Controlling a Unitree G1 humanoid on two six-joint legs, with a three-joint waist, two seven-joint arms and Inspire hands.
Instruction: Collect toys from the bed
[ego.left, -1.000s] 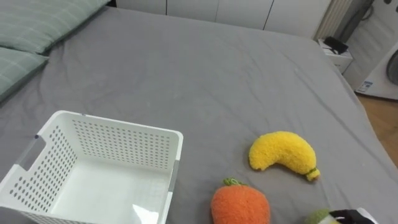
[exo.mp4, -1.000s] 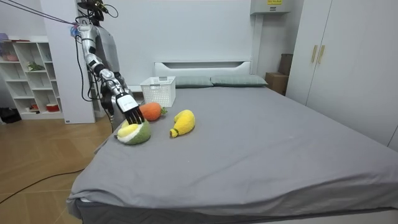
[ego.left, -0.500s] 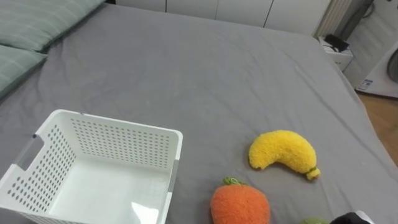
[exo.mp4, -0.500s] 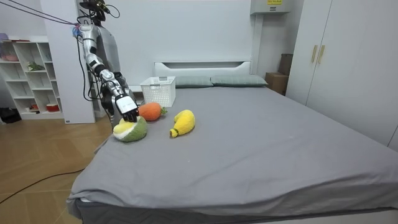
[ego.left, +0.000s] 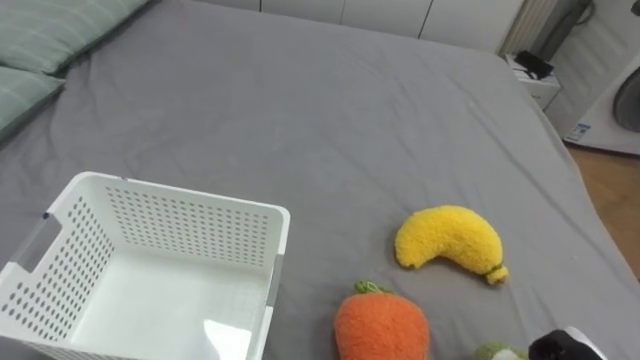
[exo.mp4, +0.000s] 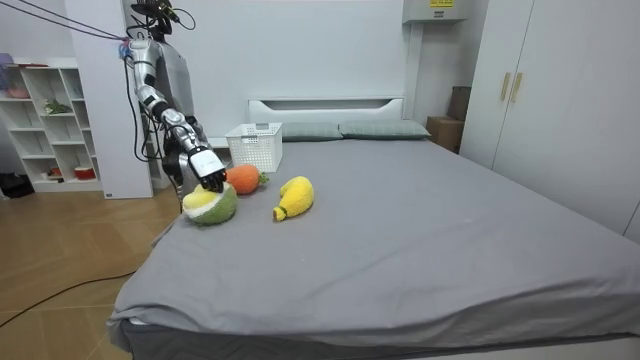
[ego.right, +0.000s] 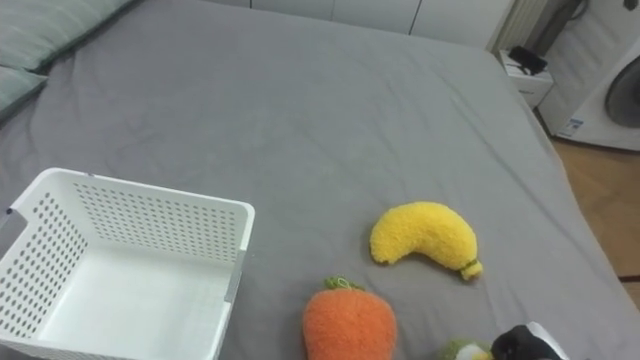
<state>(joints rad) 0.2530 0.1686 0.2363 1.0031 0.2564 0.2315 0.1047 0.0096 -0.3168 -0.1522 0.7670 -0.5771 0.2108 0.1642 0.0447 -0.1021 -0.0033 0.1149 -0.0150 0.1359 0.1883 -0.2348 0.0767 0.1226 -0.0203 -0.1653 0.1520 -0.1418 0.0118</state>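
I stand at the side of the grey bed (exo.mp4: 400, 220). A green and yellow plush toy (exo.mp4: 210, 205) lies near the bed's edge, and it peeks in at the bottom of the eye views (ego.left: 497, 352). My right hand (exo.mp4: 208, 168) rests on top of it with fingers curled onto the plush; the hand's back shows at the lower right (ego.left: 568, 345). An orange plush with a green stalk (ego.left: 381, 325) lies just left of it. The yellow plush banana (ego.left: 447, 240) sits a little farther out. A white perforated basket (ego.left: 190, 197) stands empty at the left.
Green pillows (ego.left: 40, 30) lie at the head of the bed on the left. The bed's right edge drops to a wooden floor (ego.left: 610, 190), with a white nightstand (ego.left: 535, 80) beyond. A shelf (exo.mp4: 45, 130) and a wardrobe (exo.mp4: 560, 100) line the room.
My right hand's fingers went from straight to curled on the green and yellow toy, which shifted slightly toward the room view's left. The eye view moved a little.
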